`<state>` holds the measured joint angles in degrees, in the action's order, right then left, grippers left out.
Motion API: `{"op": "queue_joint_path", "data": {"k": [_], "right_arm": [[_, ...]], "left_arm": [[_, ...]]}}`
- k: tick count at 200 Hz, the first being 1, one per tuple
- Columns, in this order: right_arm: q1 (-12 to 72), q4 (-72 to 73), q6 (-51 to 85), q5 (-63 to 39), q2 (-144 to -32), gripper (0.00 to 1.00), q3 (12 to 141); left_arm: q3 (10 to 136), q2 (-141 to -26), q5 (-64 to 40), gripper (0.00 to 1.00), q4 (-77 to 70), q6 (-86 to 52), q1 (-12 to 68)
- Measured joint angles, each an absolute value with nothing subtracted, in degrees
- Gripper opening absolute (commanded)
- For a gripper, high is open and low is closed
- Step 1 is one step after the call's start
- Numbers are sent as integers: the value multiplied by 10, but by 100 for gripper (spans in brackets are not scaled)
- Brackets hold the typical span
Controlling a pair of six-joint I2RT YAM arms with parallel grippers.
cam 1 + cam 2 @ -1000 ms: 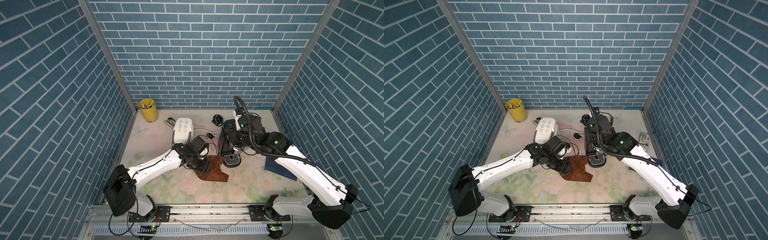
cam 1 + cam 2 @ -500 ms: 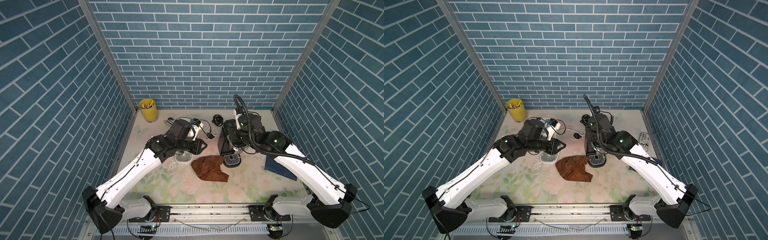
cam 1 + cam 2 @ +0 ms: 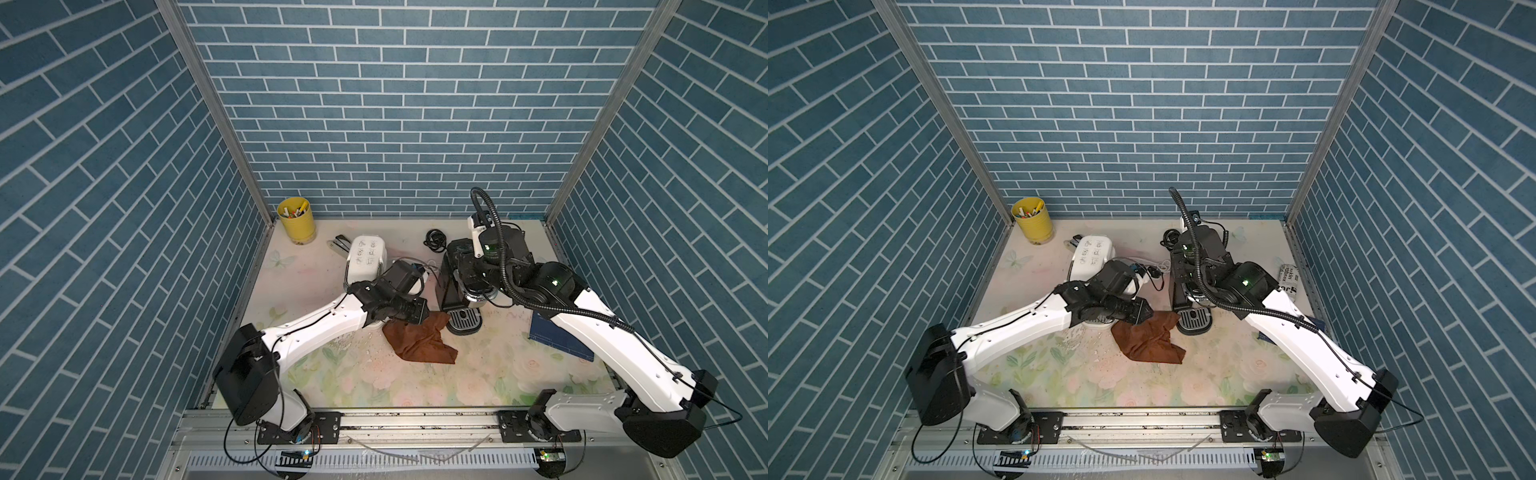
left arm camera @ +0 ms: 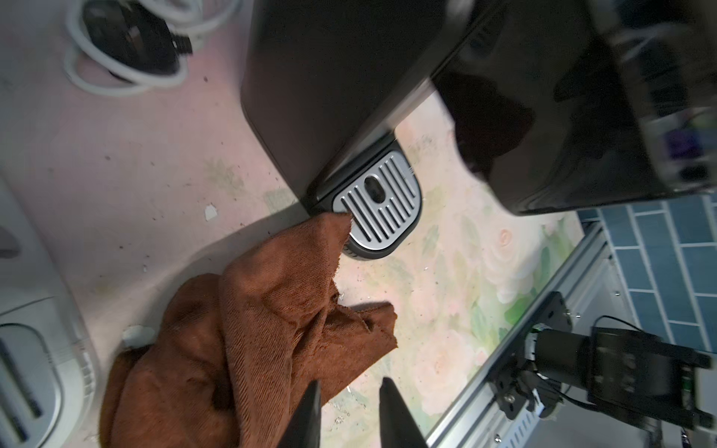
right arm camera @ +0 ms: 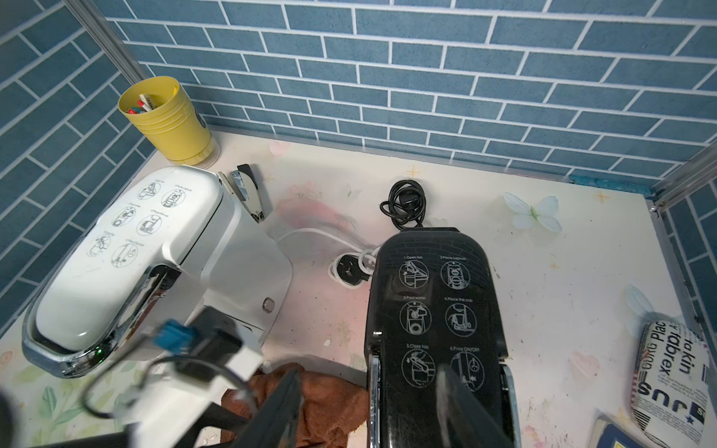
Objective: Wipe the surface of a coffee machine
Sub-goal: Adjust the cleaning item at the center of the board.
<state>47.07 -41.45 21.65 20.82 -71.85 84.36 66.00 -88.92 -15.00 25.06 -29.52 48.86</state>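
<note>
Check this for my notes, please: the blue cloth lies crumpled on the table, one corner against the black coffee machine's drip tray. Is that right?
Not quite: the cloth is brown, not blue, as the left wrist view shows. It does lie crumpled on the table, one corner against the black coffee machine at its drip tray.

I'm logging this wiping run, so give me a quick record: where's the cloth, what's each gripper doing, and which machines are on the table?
cloth: brown, crumpled on table, corner touching drip tray
left gripper: slightly open at cloth's edge, gripping nothing
right gripper: open over black coffee machine
also present: white coffee machine, yellow cup
</note>
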Motion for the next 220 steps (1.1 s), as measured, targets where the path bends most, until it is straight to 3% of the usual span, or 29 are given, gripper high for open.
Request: {"op": "queue_joint_path", "data": {"k": [48,86,172,220], "right_arm": [[471,-420,216,221,-698,56,844],[471,-420,216,230,-691,56,833],[471,-420,216,234,-692,57,825],[459,-418,217,260,-693,57,826]], "left_arm": [[660,-1000,-113,27,221,-309,498],[628,-1011,-89,27,217,-313,504],[548,-923,-80,27,216,-332,515],[696,-839,-85,32,252,-279,524]]}}
